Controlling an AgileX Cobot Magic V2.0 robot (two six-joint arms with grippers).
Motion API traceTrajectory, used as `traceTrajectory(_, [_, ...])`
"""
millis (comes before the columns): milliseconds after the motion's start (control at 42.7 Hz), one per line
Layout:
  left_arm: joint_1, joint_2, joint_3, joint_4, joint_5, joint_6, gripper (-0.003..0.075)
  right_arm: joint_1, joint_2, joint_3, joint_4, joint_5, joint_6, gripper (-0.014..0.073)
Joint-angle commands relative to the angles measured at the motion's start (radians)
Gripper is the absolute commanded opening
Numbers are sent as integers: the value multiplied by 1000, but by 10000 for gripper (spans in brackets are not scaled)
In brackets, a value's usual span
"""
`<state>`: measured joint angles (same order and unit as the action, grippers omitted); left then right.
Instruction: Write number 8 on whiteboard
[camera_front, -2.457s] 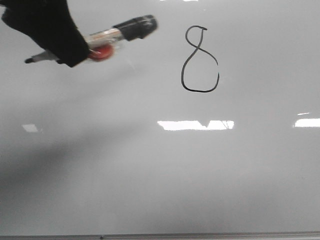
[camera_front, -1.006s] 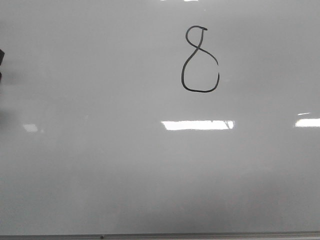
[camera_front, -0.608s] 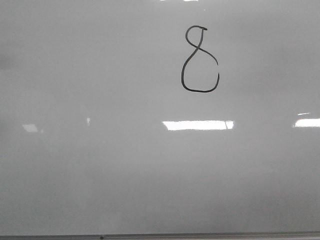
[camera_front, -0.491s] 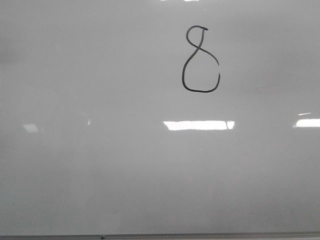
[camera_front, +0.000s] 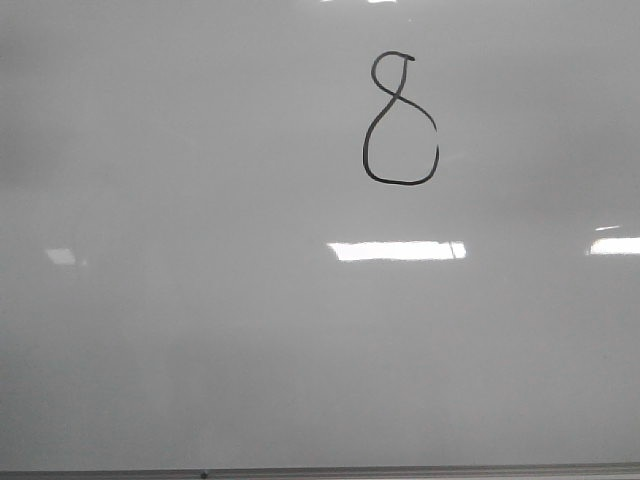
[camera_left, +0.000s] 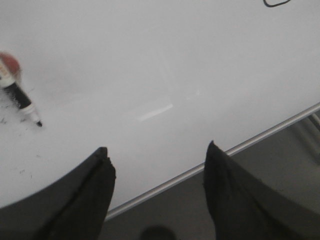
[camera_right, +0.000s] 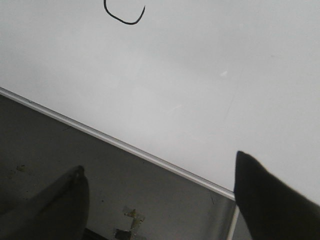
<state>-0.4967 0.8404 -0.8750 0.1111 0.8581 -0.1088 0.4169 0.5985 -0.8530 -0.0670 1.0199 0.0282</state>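
Note:
A thin black number 8 (camera_front: 400, 120) is drawn on the upper middle of the glossy grey-white whiteboard (camera_front: 250, 350). Only its lower loop shows in the left wrist view (camera_left: 276, 3) and in the right wrist view (camera_right: 125, 14). My left gripper (camera_left: 157, 155) is open and empty over the board's metal edge (camera_left: 215, 160). A marker (camera_left: 19, 97) with a red part lies on the whiteboard (camera_left: 165, 65), apart from that gripper. My right gripper (camera_right: 157, 172) is open and empty over the board's edge (camera_right: 125, 145). Neither gripper shows in the front view.
Bright rectangular light reflections (camera_front: 396, 250) lie across the board's middle. The thin grey bottom edge (camera_front: 320, 471) runs along the front. A dark floor (camera_right: 75, 150) with bits of tape (camera_right: 131, 220) lies beyond the board's edge. Small black specks (camera_left: 12, 117) dot the board near the marker.
The left gripper, which held the marker at the upper left of the front view, has moved out of that view to the left. The 8 is unchanged.

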Motion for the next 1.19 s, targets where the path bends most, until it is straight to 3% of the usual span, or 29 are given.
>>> traceTrajectory(0, [-9, -55, -8, 33, -41, -73, 399, -7, 0, -20, -14, -67, 3, 612])
traceTrajectory(374, [-9, -80, -4, 33, -44, -28, 372, -7, 0, -18, -14, -67, 3, 593])
traceTrajectory(468, [-9, -80, -4, 33, -51, -11, 316, -7, 0, -18, -14, -67, 3, 479])
traceTrajectory(679, [-9, -80, -4, 33, -68, -11, 183, -7, 0, -18, -14, -67, 3, 120])
traceTrajectory(819, [-9, -80, -4, 33, -68, -11, 90, -7, 0, -18, -14, -67, 3, -34])
traceTrajectory(983, [-9, -80, -4, 33, -71, -11, -19, -7, 0, -18, -14, -71, 3, -69])
traceTrajectory(1170, [-9, -80, -4, 33, -69, -11, -21, -7, 0, -18, -14, -67, 3, -69])
